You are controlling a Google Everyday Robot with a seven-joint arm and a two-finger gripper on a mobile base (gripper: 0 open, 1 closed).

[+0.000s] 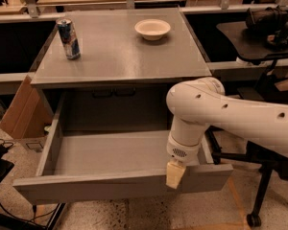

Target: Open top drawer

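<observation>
top drawer (110, 188) sits well out from under the worktop (120, 51). hand (175, 174) is on the front's top edge, right of centre; can't tell its grip state. pull straight and level, and slow near end of travel, since the off-centre pull could rack it.

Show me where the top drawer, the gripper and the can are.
top drawer (101, 186), camera view, on its front panel.
gripper (175, 174), camera view, its tip at the drawer's front.
can (68, 38), camera view, middle of its side.
</observation>
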